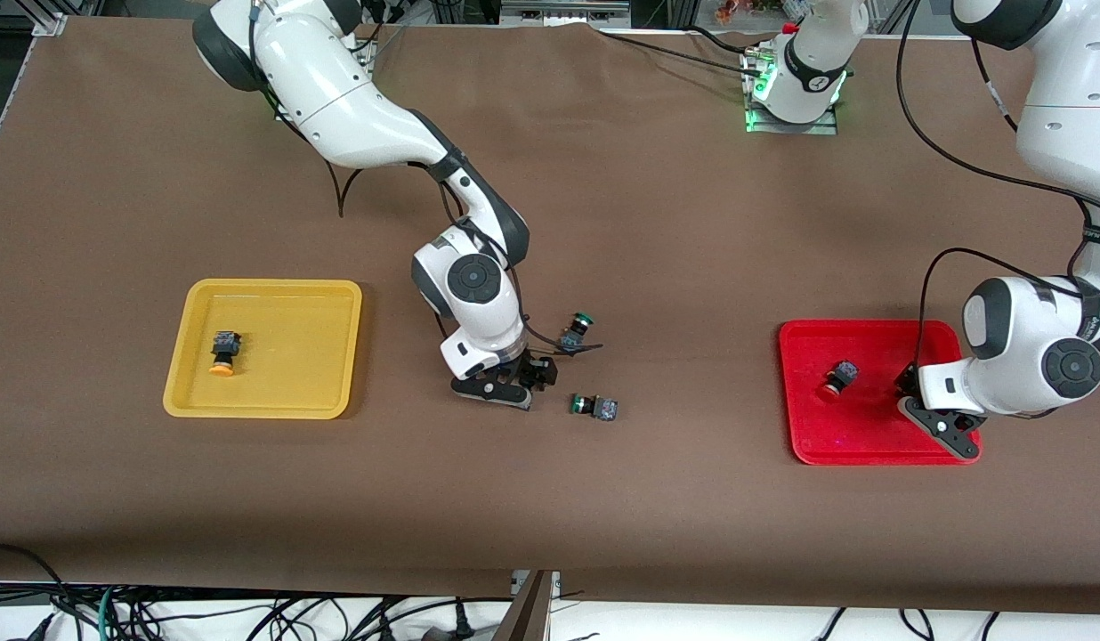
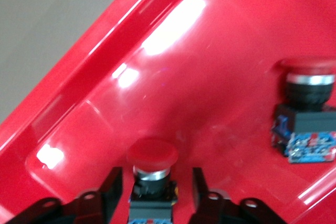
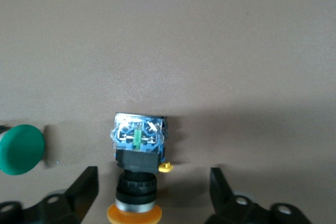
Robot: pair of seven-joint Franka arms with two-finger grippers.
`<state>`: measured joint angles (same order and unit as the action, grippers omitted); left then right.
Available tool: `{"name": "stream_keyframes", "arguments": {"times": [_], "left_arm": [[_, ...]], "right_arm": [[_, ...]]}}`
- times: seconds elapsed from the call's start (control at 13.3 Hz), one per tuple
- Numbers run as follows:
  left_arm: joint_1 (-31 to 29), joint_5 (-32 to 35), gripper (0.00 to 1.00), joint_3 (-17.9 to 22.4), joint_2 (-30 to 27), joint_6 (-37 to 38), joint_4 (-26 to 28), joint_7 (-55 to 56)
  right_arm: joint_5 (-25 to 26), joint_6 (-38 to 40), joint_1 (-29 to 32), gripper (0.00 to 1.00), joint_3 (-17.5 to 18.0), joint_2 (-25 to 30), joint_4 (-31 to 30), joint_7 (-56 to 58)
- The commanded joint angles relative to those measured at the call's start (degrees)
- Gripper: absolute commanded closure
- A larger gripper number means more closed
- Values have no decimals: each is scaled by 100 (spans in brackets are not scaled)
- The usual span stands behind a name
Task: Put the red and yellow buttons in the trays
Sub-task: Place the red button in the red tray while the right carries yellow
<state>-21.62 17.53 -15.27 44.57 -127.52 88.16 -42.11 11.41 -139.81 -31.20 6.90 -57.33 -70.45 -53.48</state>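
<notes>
The yellow tray [image 1: 274, 287] lies toward the right arm's end and holds one yellow button [image 1: 223, 352]. The red tray [image 1: 870, 427] lies toward the left arm's end and holds one red button [image 1: 839, 378]. My left gripper [image 1: 906, 385] is low in the red tray [image 2: 210, 77], open, its fingers [image 2: 111, 184] apart on either side of a second red button [image 2: 152, 174] lying on the tray floor; the first red button [image 2: 307, 108] lies beside it. My right gripper [image 1: 534, 372] is low over the table's middle, open [image 3: 153, 187], straddling a yellow button [image 3: 137, 174] without touching it.
Two green-capped buttons lie on the brown table next to my right gripper, one farther from the front camera [image 1: 577, 328], one nearer [image 1: 594, 407]. One green cap [image 3: 20, 149] shows in the right wrist view. The arms' bases stand along the table's edge farthest from the camera.
</notes>
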Motion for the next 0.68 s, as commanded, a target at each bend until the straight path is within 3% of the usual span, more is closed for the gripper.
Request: {"name": "stream_keyframes", "arguments": {"times": [0.0,0.15,0.38,0.6], "left_arm": [[53,22,0,-81,-211,122,17,0],[44,-4,0,-300,-500,647,-88,175],[44,-250,0,-642,-1141,1621,-124,1052],[44,-566,0,-889,-1722,2529,-133,2352]], "right_arm": [[116,6,-53,76,-31,-121,216,-84],[151,6,-44,100,-31,-112,216,-14],[257,198,104,100,-40,80,207,170],[65,1470,508,100,-22,571,129,1195]]}}
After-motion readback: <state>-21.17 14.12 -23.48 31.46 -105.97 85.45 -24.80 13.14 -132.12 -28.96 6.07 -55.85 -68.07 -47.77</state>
